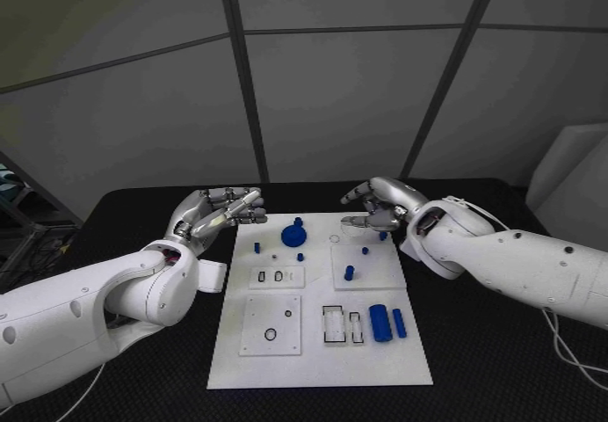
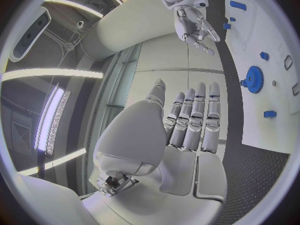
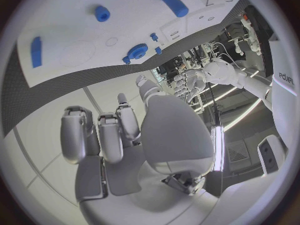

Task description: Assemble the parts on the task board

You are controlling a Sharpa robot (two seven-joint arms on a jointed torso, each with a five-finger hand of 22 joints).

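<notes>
While both empty, loosely spread, lower right robot hand (image 1: pixel 378 206) to small blue part at board's back right edge; keep left robot hand (image 1: pixel 223 210) clear of task board (image 1: pixel 317 369).

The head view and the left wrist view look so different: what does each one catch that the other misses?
Head view alone: the whole task board, with the large blue cylinder near its front, and the left hand seen from outside. Left wrist view alone: the left hand's palm and straight fingers close up, holding nothing. Both: the blue gear and the right hand.
</notes>
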